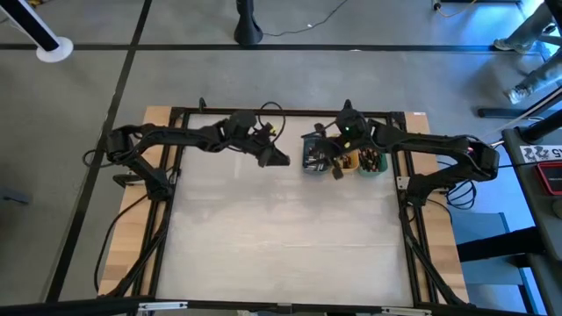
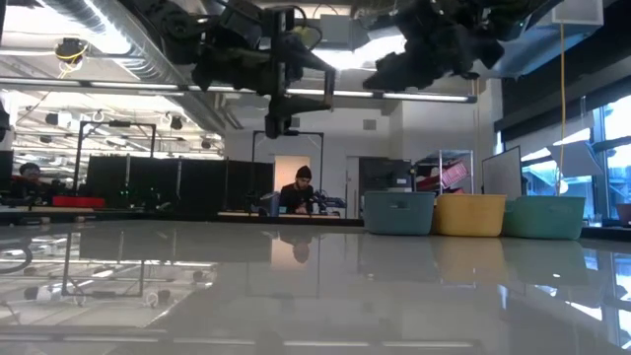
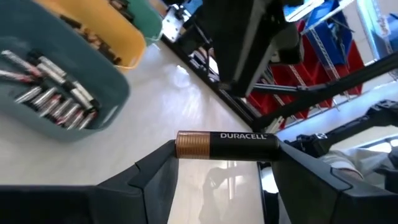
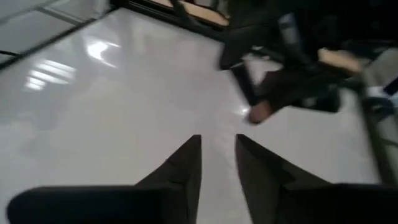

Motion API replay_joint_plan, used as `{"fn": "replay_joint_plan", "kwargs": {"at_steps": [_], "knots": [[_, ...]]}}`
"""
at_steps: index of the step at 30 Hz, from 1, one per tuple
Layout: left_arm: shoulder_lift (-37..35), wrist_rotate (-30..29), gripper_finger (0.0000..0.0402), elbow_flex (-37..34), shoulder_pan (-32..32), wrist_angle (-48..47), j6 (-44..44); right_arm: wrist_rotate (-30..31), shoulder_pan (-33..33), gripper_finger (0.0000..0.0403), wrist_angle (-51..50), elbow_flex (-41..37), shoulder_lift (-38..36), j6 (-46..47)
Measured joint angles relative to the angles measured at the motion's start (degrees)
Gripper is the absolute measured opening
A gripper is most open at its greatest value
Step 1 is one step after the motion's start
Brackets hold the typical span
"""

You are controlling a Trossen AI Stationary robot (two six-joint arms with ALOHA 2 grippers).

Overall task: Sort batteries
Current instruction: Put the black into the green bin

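Observation:
One black battery with a copper end (image 3: pixel 227 144) sits between the fingers of my left gripper (image 3: pixel 227 148), high above the tabletop and left of the trays (image 1: pixel 277 160). The slate-blue tray (image 3: pixel 93 81) holds several silvery batteries (image 3: pixel 50 93) lying on its floor. Behind it stand the orange tray (image 3: pixel 127 43), with small dark cells inside, and the green tray (image 3: pixel 149 18). My right gripper (image 4: pixel 217 146) hovers over the trays (image 1: pixel 335 169), its fingers a little apart with nothing between them. My left gripper pinches the battery end to end. The copper end (image 3: pixel 186 144) is against one fingertip and the black end (image 3: pixel 272 144) against the other, so the battery spans the gap. The fingers come from the table's left, slanting slightly down. The battery is roughly upright and lifted clear of the table.
The three trays stand in a row at the table's far edge: blue (image 2: pixel 399 212), orange (image 2: pixel 468 214), green (image 2: pixel 542 217). The glossy white tabletop (image 1: pixel 281 237) stretches toward the near edge. A black frame rail (image 1: pixel 281 112) borders the table. A person sits far off in the room (image 2: pixel 299 192).

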Motion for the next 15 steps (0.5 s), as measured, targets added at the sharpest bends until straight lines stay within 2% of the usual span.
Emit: {"fn": "replay_joint_plan", "kwargs": {"at_steps": [5, 10, 15], "knots": [[0.0, -0.3, 0.0227, 0.0, -1.2, 5.0, -0.6, 6.3, 1.2, 0.0174, 2.4, 0.8, 0.0, -0.8], [0.0, -1.6, 0.0227, 0.0, -1.5, 9.4, -1.0, 3.7, 1.2, 0.0256, 2.7, 1.7, 0.0, -0.2], [0.5, -4.2, 0.0227, 0.0, -1.6, 10.3, -2.2, 4.9, 2.8, 0.0288, 3.4, 2.8, 0.0, 0.4]]}}
